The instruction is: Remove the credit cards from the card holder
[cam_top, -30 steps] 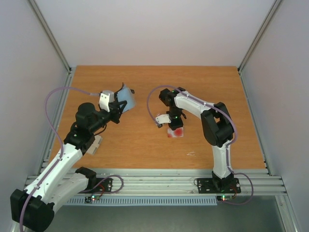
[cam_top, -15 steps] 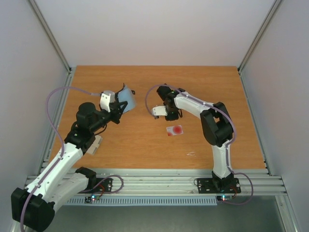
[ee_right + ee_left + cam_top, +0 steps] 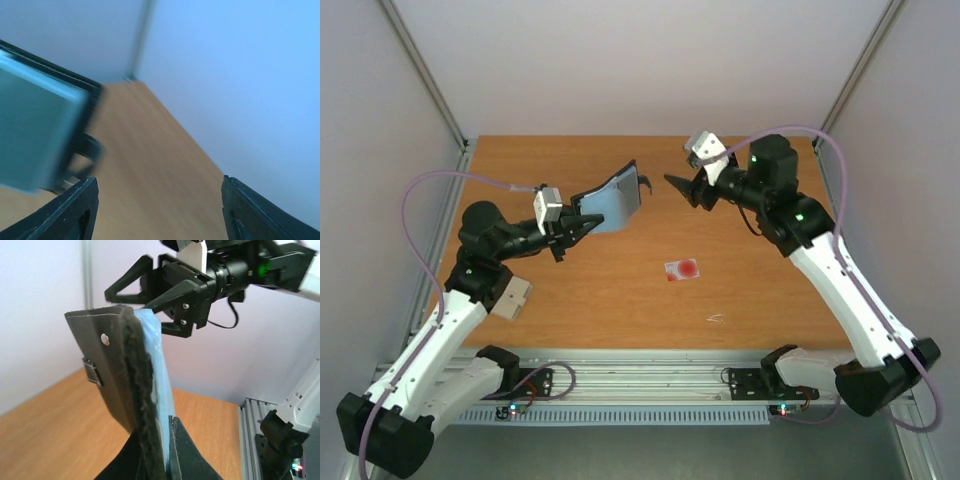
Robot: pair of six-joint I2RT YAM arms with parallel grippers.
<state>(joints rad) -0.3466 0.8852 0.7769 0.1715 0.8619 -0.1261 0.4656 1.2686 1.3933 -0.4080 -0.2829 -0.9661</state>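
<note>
Lowest in the top view, the silvery aluminium rail point(image 3: 650, 372) carries both arm bases at the bottom edge of the orange-brown wooden table point(image 3: 620, 300). Just above it, right of centre, a small white scrap point(image 3: 716, 319) lies on the wood. A little higher, near the middle of the frame, the whitish thin rectangular card with a red round spot point(image 3: 682, 269) lies flat and alone, well apart from both arms. Up and to the left, the left gripper point(image 3: 585, 225) is raised off the table, its jaws closed on the lower edge of the black folding card holder with a pale blue inside point(image 3: 615, 197), which tilts toward the upper right. In the left wrist view the card holder point(image 3: 120, 370) stands nearly edge-on from the bottom centre, fuzzy black outside and blue lining, pinched between the left gripper point(image 3: 156, 427); whether cards sit inside it cannot be told. Beyond its top edge, the right gripper point(image 3: 127, 299) points at it with jaws spread wide and nothing between them. From above, the right gripper point(image 3: 678, 188) hovers upper centre, just beside the holder but apart from it. Its own camera shows the right gripper point(image 3: 159, 180) parted, and the card holder point(image 3: 35, 135) blurred at the left edge.
</note>
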